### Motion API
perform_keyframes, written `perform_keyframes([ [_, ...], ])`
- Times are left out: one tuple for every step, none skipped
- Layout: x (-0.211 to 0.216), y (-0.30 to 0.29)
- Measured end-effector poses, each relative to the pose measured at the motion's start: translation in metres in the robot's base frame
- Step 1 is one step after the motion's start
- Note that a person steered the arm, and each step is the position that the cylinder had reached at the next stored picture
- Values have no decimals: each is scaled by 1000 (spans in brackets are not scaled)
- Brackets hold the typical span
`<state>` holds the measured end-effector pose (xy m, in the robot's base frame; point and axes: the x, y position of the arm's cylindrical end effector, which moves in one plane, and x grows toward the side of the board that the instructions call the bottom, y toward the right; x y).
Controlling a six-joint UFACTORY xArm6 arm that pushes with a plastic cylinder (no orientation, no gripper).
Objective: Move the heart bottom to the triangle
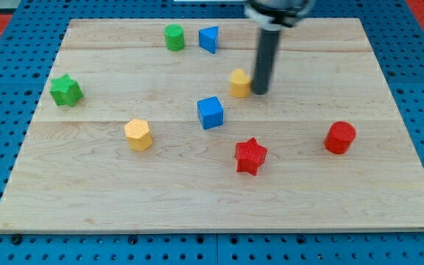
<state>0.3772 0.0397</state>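
In the camera view, a light wooden board point(219, 199) lay on a blue pegboard point(6, 250). My tip point(260, 93) was the bottom end of a dark rod that came down from the top of the view. The rod had no jaws, so it could not open or close, and it held nothing. My tip touched the board just to the right of the yellow heart point(240, 82), at about 3 o'clock from it. It looked like it was touching the heart's side, but I could not be sure.

The yellow heart sat a little above the middle of the board. The blue triangle point(209, 38) was near the top edge, at about 11 o'clock from the heart. The two were apart. A green cylinder point(174, 37) stood just beside the triangle, at its 9 o'clock.

A blue cube point(210, 112) sat at about 7 o'clock from the heart, near it. A yellow hexagon point(138, 135) was at 8 o'clock from the cube. A green star point(65, 90) was far off by the left edge. A red star point(251, 155) sat at 5 o'clock from the cube. A red cylinder point(340, 138) was to the right of the red star, well apart.
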Motion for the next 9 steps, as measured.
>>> perform_keyframes([
  [-3,-63],
  [-22,-76],
  [-24,-91],
  [-24,-91],
  [1,-89],
  [-4,-114],
  [-49,-127],
  [-54,-113],
  [-23,-115],
])
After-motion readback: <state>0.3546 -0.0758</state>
